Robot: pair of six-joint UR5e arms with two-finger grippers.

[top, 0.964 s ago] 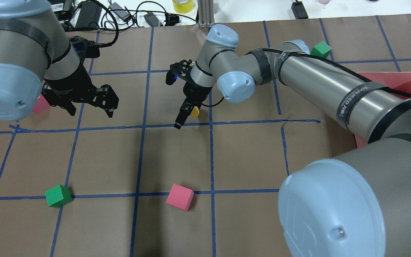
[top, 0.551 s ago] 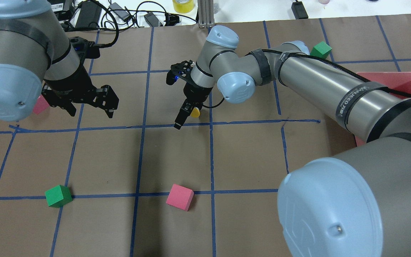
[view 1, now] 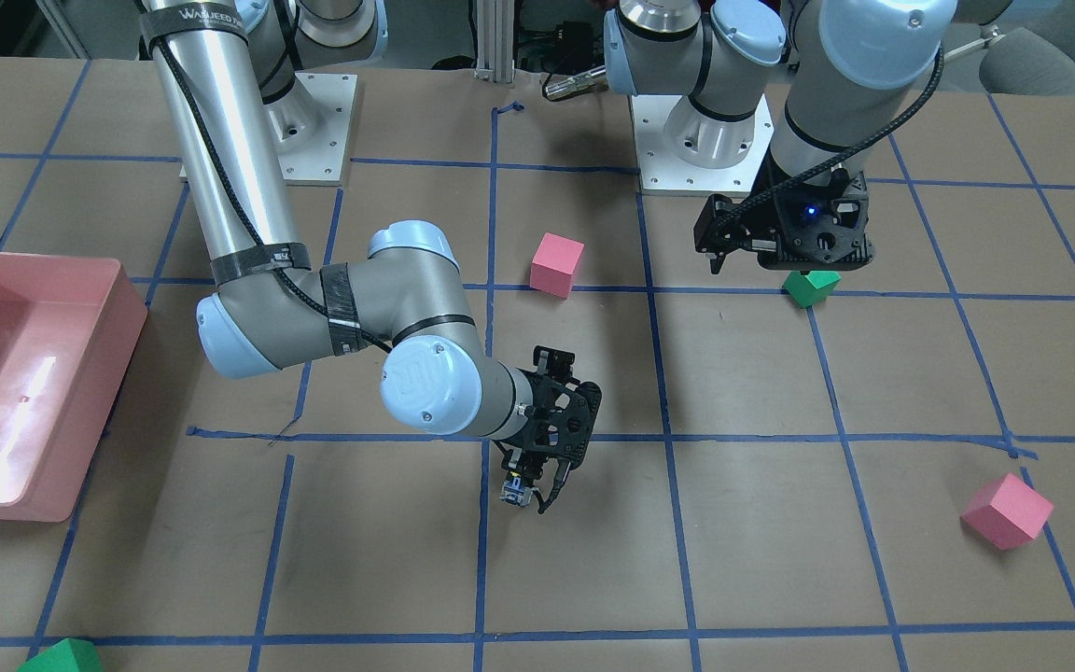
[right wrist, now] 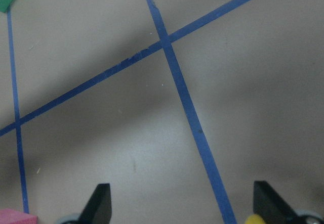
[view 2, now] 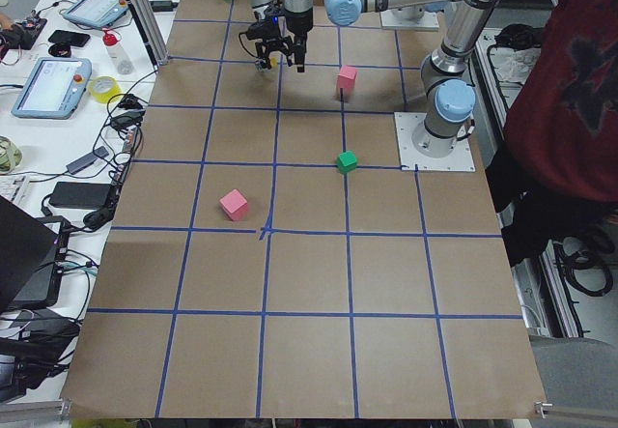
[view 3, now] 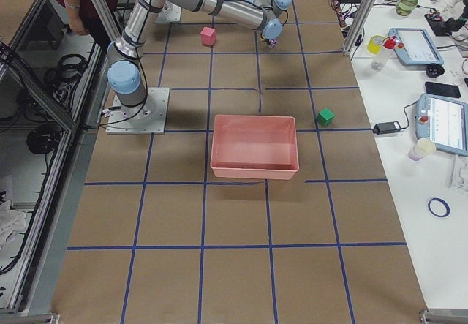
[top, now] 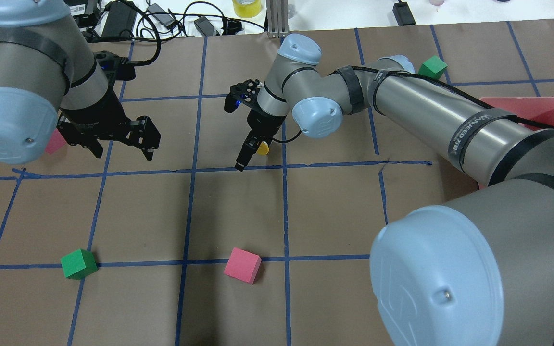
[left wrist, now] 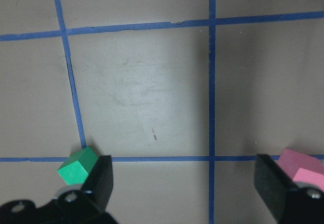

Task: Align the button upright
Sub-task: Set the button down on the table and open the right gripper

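Note:
The button (top: 262, 149) shows its yellow cap in the overhead view and its grey-blue base (view 1: 511, 493) in the front view. It sits right against one finger of my right gripper (top: 252, 154), near a blue tape crossing. In the right wrist view the gripper (right wrist: 182, 204) has its jaws wide apart, and only the yellow cap (right wrist: 253, 219) peeks in beside the right finger. I cannot tell whether the button rests on the table. My left gripper (top: 123, 153) is open and empty, hovering far to the left.
A pink cube (top: 242, 265) and a green cube (top: 79, 263) lie near the front. Another green cube (top: 433, 66) lies at the back right and a pink cube (top: 55, 142) under my left arm. A pink bin (top: 546, 108) stands at the right.
My right arm's elbow has shifted slightly. The right gripper and button stay almost in place. My left arm has not moved.

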